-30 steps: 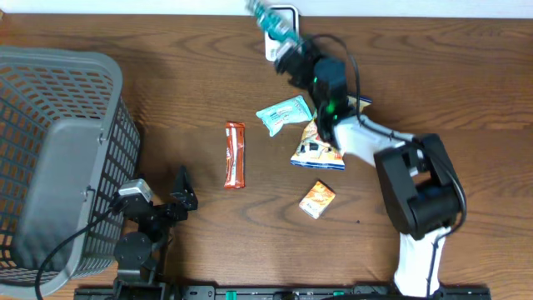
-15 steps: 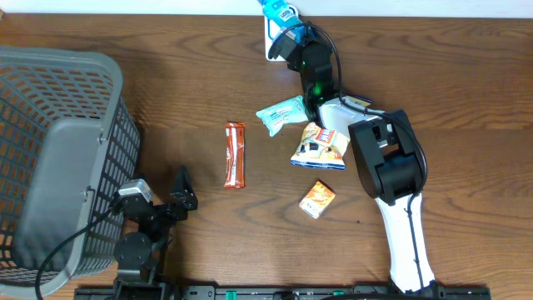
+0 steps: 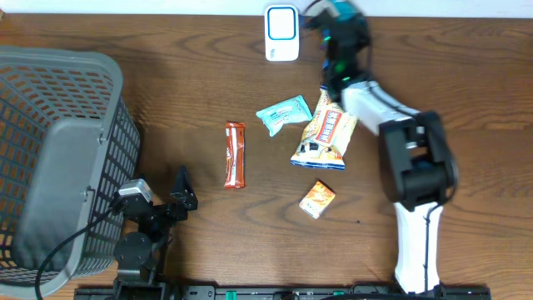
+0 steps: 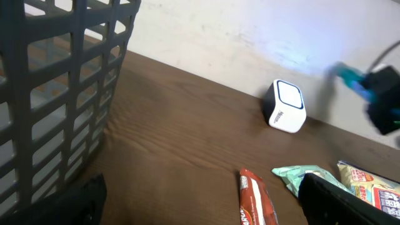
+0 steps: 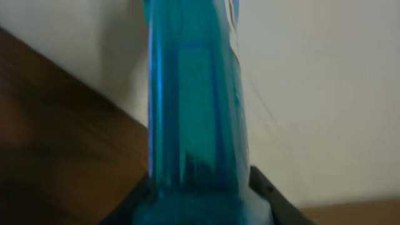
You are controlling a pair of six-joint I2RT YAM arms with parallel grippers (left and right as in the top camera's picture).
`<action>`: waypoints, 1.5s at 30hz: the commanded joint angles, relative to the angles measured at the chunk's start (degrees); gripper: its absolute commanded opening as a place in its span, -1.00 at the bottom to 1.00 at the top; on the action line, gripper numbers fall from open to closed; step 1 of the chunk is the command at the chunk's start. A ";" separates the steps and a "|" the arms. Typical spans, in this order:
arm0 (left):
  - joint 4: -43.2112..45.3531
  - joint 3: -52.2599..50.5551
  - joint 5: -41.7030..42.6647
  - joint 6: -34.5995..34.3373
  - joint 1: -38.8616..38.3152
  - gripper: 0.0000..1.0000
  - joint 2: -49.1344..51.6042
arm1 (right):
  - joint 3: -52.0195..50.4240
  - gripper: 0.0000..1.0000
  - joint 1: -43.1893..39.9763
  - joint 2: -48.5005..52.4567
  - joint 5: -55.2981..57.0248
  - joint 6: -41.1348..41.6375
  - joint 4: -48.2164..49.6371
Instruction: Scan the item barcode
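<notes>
Plainly, the right claw is the one doing the work: it is clamped on the blue item, whose base sits between the two dark fingers at the bottom of the right wrist view. The item's long axis runs straight out from the claw, up the middle of that frame. It is too blurred to say where its barcode is.

From overhead, claw and item hang at the top edge of the frame, right of centre. The white scanner stands on the counter just to their left, near but apart. That is the relation that matters. The scanner's blue-ringed window looks up toward the overhead camera, and the item is off to its right rather than over it. I would judge that the item has already been over that window and is now being carried away right.

The left claw sits at the lower left with its jaws spread wide and empty, well apart from the scanner, so the right arm is by far the nearer.

The teal packet lies below the scanner.
</notes>
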 commanded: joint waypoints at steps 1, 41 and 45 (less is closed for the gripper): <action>-1.81 -1.33 -0.57 -0.11 0.24 0.96 -0.07 | 2.08 -0.97 -8.09 -3.98 13.66 2.05 -3.82; -1.81 -1.33 -0.57 -0.11 0.24 0.96 -0.07 | -0.17 0.98 -41.81 -11.23 -29.24 44.83 -50.69; -1.81 -1.33 -0.57 -0.11 0.24 0.96 -0.07 | -0.17 0.98 -35.26 -15.37 -42.56 53.72 -55.56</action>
